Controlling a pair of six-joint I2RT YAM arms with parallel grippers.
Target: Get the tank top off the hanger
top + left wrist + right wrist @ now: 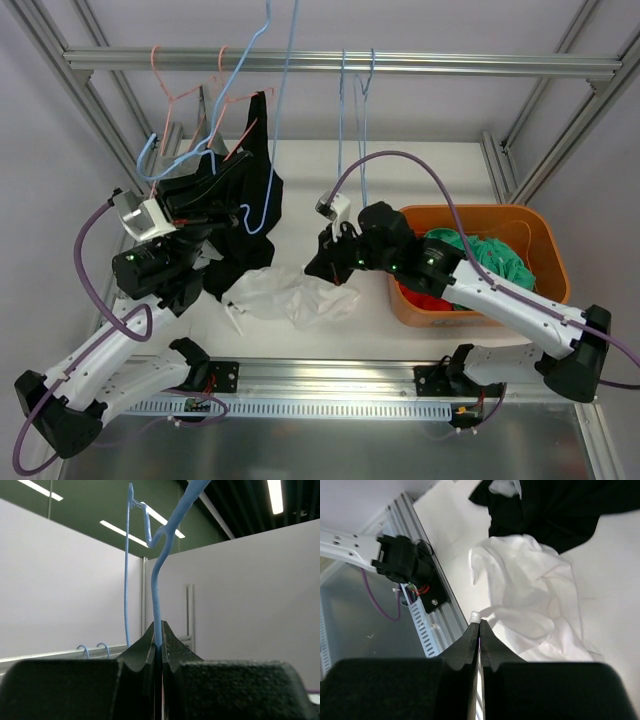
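Note:
My left gripper [158,630] is shut on the thin stem of a blue hanger [159,580], which rises to its hook above. In the top view the left gripper [228,205] sits against a black garment [250,170] that hangs from a pink hanger behind my arm. A crumpled white tank top [290,295] lies on the table in front of it. My right gripper [318,268] is well above the table at the tank top's right edge. In the right wrist view the right gripper [480,625] is shut on a white strap end of the tank top [530,600].
An orange basket [545,250] at the right holds green cloth [495,260] and red cloth [425,300]. Pink hangers [170,95] and more blue hangers [355,90] hang from the metal rail [450,65]. The table's front rail [432,605] runs below the tank top.

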